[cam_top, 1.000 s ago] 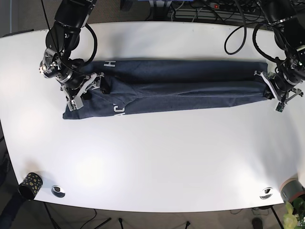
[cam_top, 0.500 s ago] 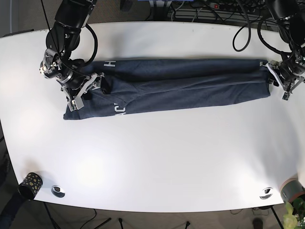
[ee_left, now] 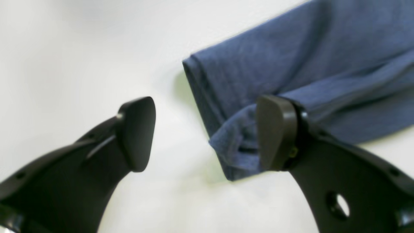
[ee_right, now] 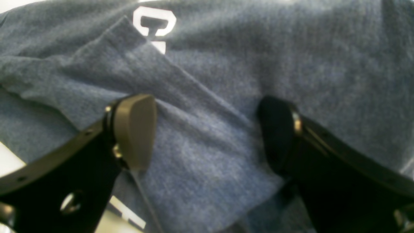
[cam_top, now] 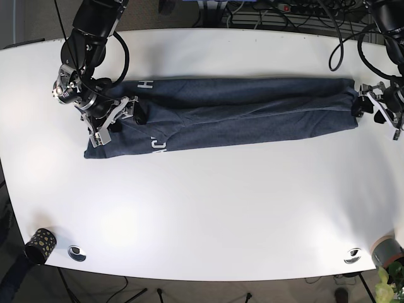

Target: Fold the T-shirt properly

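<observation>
The dark blue T-shirt point(cam_top: 240, 113) lies on the white table point(cam_top: 208, 208), folded into a long strip with white lettering at its left end. My right gripper point(cam_top: 118, 121) is open over that left end. In the right wrist view point(ee_right: 207, 131) its jaws straddle a folded flap of the T-shirt point(ee_right: 207, 58) just above the cloth. My left gripper point(cam_top: 374, 112) is open at the strip's right end. In the left wrist view point(ee_left: 207, 134) the T-shirt's end edge point(ee_left: 291, 64) lies by one finger point(ee_left: 275, 132), and the other finger point(ee_left: 137, 132) is over bare table.
A dark cup with gold dots point(cam_top: 40, 245) stands at the front left corner, with a small round silver fitting point(cam_top: 77, 252) beside it. Another silver fitting point(cam_top: 352, 255) and a grey plant pot point(cam_top: 386, 252) are at the front right. Cables point(cam_top: 278, 12) run along the far edge.
My left gripper has moved right, off the shirt's right end, and now sits just beyond it. The strip's right end has shifted slightly right. My right gripper has not moved.
</observation>
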